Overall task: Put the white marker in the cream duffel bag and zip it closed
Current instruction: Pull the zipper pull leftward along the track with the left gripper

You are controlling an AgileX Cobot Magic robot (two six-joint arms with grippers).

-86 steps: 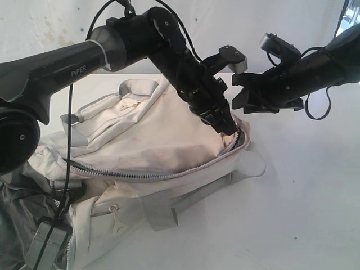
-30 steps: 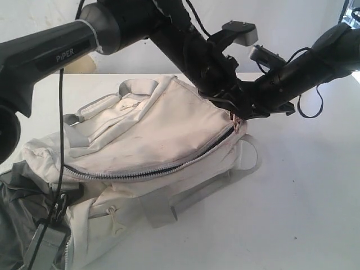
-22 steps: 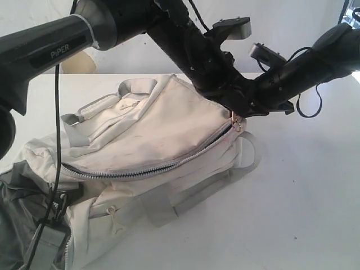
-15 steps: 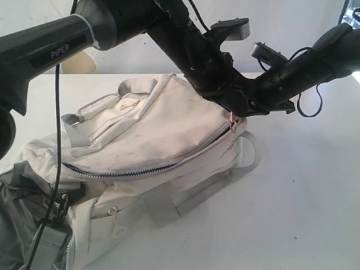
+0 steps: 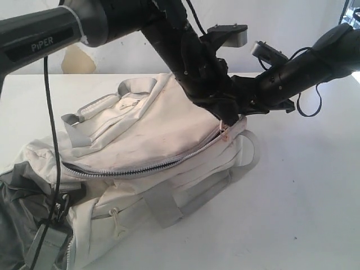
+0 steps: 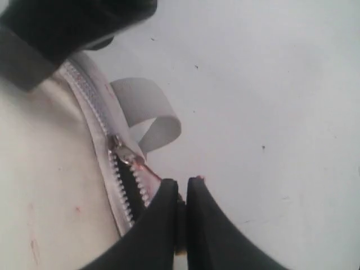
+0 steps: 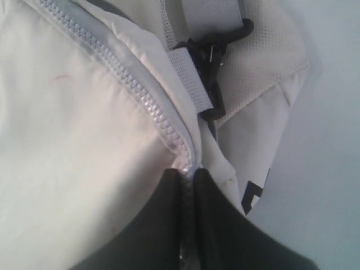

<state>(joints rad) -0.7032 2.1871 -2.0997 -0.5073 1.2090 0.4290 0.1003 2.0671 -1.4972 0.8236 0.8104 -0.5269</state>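
Toward the desk's [image 5: 304,197] left edge slumps the cream duffel bag [image 5: 157,135], soft and likely to buckle. Its zipper pull [image 6: 147,169] is pinched in the left tool [image 6: 183,183] and its end seam [image 7: 179,152] in the right tool [image 7: 188,177], which look like sensible holds. No white marker is visible.

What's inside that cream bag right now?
Only a dark slit shows where the zipper is open. The fabric of the cream bag covers everything else, so whether a marker or anything else lies inside cannot be seen.
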